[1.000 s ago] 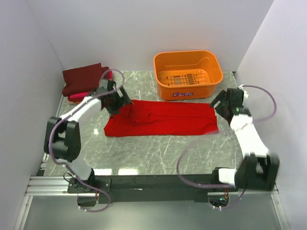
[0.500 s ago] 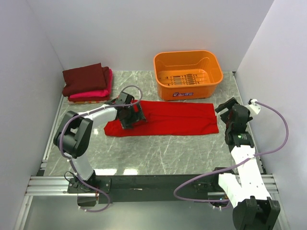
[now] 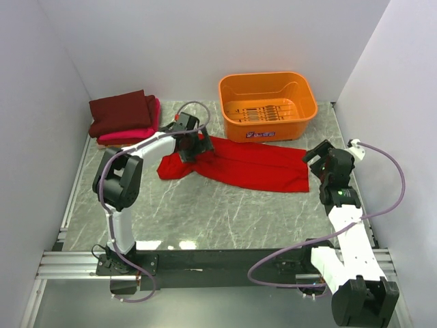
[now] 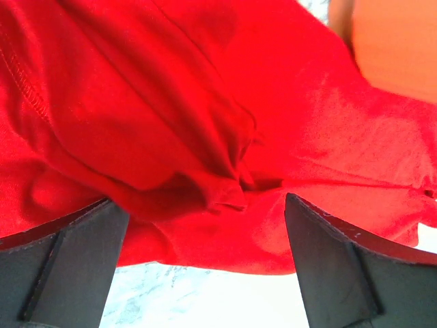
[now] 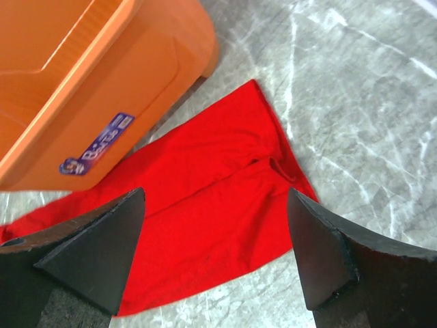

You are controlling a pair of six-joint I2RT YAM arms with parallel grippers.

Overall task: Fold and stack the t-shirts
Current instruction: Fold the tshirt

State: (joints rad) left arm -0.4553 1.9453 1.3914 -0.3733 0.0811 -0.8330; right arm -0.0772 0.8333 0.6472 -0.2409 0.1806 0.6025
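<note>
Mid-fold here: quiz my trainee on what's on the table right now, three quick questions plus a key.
1. True or false: the maroon shirt lies on top of the pink shirt.
2. Where is the red shirt? A) inside the basket B) on the table in front of the basket C) on the folded pile
3. Fill in: the right gripper has its fingers ____.
Key: 1 true; 2 B; 3 open.

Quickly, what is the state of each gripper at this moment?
Left gripper: open, red t-shirt bunched between the jaws, not clamped.
Right gripper: open, holding nothing.
</note>
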